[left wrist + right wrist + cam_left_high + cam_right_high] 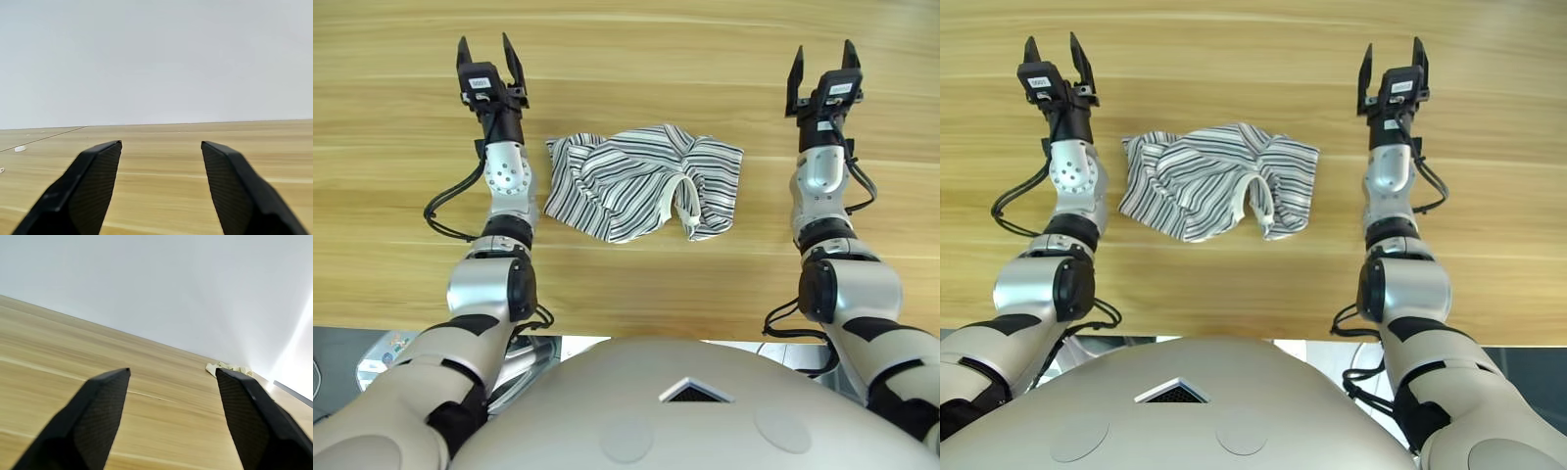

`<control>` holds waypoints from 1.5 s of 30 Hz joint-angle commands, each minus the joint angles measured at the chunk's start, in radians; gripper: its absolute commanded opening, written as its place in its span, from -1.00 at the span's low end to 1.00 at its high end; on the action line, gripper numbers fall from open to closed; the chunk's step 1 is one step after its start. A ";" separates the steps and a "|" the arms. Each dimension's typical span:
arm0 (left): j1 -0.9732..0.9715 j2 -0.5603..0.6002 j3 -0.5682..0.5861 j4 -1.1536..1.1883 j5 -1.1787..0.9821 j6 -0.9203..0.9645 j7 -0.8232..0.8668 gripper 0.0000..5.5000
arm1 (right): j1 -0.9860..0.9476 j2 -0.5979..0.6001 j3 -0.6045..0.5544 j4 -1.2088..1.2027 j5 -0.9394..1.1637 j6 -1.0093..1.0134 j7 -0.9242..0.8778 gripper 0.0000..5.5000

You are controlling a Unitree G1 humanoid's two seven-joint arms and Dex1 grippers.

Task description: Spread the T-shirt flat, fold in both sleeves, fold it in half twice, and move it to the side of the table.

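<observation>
T-shirt (pixel 641 181) not spread yet, by my reckoning: flattening, both sleeve folds, the two halvings and the move aside are all left. The left hand (pixel 484 41) and the right hand (pixel 823 49) are spread wide, holding nothing, clear of the cloth. Between them the striped shirt lies crumpled, back from the surface's (pixel 626 294) near edge.
</observation>
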State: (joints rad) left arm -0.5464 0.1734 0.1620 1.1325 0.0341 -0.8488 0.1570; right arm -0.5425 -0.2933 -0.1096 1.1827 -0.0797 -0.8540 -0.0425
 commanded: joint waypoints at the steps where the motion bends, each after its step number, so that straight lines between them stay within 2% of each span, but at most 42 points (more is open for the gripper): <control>1: -0.006 0.017 0.008 0.000 -0.016 0.007 -0.036 0.10 | -0.014 -0.003 0.008 0.006 -0.021 0.007 -0.019 0.18; 15: 0.023 0.011 0.004 -0.037 -0.026 -0.011 -0.097 0.10 | 0.003 0.003 0.006 -0.009 -0.018 -0.007 -0.010 0.18; 32: 0.070 0.019 -0.040 -0.095 0.041 -0.039 -0.071 0.10 | 0.033 -0.008 0.026 -0.055 -0.049 -0.032 -0.025 0.18; 35: 0.219 0.081 -0.129 -0.335 0.067 -0.099 -0.217 0.10 | 0.139 -0.103 0.076 -0.266 -0.141 -0.084 0.008 0.18; 37: 0.386 0.167 -0.228 -0.595 -0.005 -0.103 -0.392 0.10 | 0.259 -0.230 0.092 -0.461 -0.196 -0.081 0.099 0.18; 39: 0.498 0.253 -0.277 -0.767 -0.060 -0.071 -0.506 0.10 | 0.376 -0.356 0.100 -0.594 -0.257 -0.078 0.170 0.18; 42: 0.620 0.361 -0.319 -0.915 -0.108 -0.020 -0.635 0.10 | 0.521 -0.496 0.102 -0.684 -0.291 -0.058 0.265 0.18; 45: 0.718 0.420 -0.371 -1.004 -0.109 0.019 -0.725 0.10 | 0.670 -0.589 0.122 -0.794 -0.279 -0.035 0.370 0.18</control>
State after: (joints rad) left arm 0.1246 0.5581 -0.1740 0.1824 -0.0792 -0.8612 -0.5158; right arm 0.0495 -0.8276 -0.0036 0.4614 -0.3591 -0.9056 0.2662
